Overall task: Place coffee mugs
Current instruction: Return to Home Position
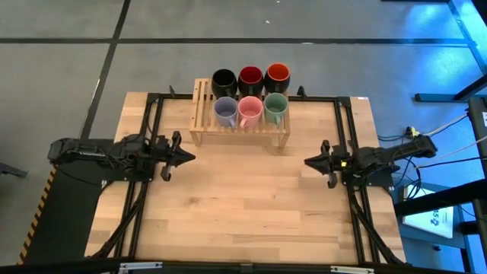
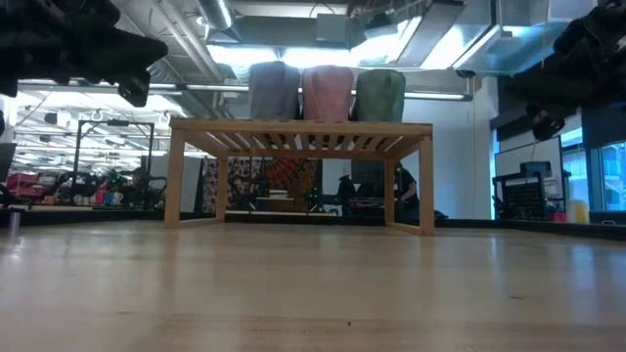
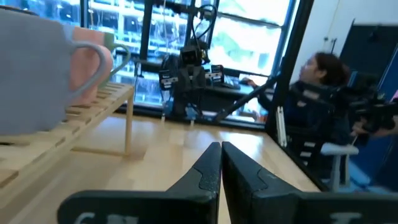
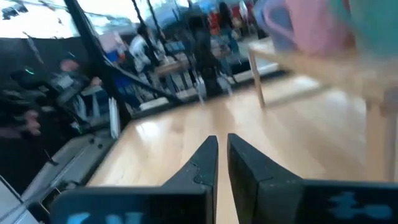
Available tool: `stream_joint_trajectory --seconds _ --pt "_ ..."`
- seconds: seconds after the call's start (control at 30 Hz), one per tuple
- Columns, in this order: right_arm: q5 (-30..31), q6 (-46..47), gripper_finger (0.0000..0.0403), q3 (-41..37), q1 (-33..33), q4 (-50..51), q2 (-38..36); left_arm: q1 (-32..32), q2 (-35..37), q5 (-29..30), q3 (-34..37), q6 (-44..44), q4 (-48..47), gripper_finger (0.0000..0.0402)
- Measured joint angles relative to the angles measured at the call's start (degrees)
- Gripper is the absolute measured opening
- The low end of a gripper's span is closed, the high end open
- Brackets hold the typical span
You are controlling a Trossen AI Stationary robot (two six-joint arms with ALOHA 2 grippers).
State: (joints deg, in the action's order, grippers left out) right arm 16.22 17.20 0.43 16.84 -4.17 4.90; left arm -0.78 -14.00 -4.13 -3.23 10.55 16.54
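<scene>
Seen from above, the slatted wooden rack [image 1: 202, 103] at 12 o'clock on the tabletop [image 1: 243, 205] carries six mugs — black mug [image 1: 224, 79], red-lined mug [image 1: 250, 77], orange-lined mug [image 1: 278, 75] behind; lavender mug [image 1: 225, 112], pink mug [image 1: 249, 112], green mug [image 1: 275, 109] in front. The left gripper [image 1: 189, 157] hangs at 9 o'clock, the right gripper [image 1: 309, 161] at 3 o'clock; the wrist views show both with fingers together, empty.

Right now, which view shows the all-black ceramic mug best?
The high view: the all-black ceramic mug shows from above, at the back row's left end, behind the lavender ceramic mug. In the low view that lavender mug hides it; neither wrist view shows it.
</scene>
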Motion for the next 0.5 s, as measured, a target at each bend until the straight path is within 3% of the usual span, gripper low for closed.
stream_joint_trajectory --seconds 0.1,0.3,0.5 --pt "-0.4 -3.9 0.0024 0.0 0.0 0.5 -4.9 -0.1 4.8 -0.1 2.7 1.3 0.1 0.0007" --pt "1.1 -5.0 0.0024 0.1 0.0 0.6 -4.1 -0.1 14.0 0.1 2.8 1.4 -7.4 0.0007" --pt "0.7 -5.1 0.0024 0.1 0.0 0.7 -3.5 -0.1 13.9 1.3 2.8 1.7 -10.5 0.0007"
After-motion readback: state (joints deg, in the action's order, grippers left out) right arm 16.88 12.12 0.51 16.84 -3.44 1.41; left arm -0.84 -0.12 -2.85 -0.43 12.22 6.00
